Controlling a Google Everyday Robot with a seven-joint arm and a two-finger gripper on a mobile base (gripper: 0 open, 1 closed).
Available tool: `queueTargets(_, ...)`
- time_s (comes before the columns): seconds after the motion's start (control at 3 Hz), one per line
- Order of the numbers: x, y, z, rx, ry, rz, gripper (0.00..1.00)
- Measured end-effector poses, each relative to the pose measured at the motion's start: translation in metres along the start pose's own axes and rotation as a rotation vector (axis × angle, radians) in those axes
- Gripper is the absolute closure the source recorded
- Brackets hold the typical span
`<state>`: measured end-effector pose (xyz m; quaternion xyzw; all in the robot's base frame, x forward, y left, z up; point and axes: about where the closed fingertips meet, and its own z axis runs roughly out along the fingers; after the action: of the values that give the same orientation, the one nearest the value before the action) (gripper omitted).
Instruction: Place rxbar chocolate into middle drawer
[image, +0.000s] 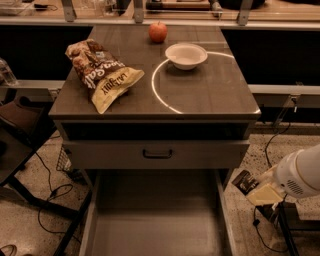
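Observation:
The rxbar chocolate (244, 181), a small black-wrapped bar, is held at the tip of my gripper (256, 190), low on the right, just outside the cabinet's right side. The gripper's pale fingers are shut on the bar. The middle drawer (155, 220) is pulled out at the bottom centre, with a bare grey floor and thin side walls. The bar hangs just right of the drawer's right wall (223, 210), at about the height of its rear part.
A closed grey drawer front with a dark handle (157, 153) sits above the open drawer. On the cabinet top lie a brown-and-yellow chip bag (102, 75), a white bowl (186, 55) and a red apple (158, 32). Cables (47, 195) and a dark chair (20, 135) are on the left.

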<state>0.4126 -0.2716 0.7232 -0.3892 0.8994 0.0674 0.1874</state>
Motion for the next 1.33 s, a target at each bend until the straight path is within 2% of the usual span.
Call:
queueTargets(0.33, 0.017, 0.035, 0.056, -0.050, 0.012, 0.003, 1.00)
queueTargets(0.67, 0.044, 0.081, 0.133, -0.143, 0.022, 0.013, 1.00)
queueTargets(1.0, 0.059, 0.116, 0.206, -0.230, 0.009, 0.030, 1.00)
queueTargets(1.33, 0.056, 0.136, 0.262, -0.304, -0.046, 0.065, 1.00)
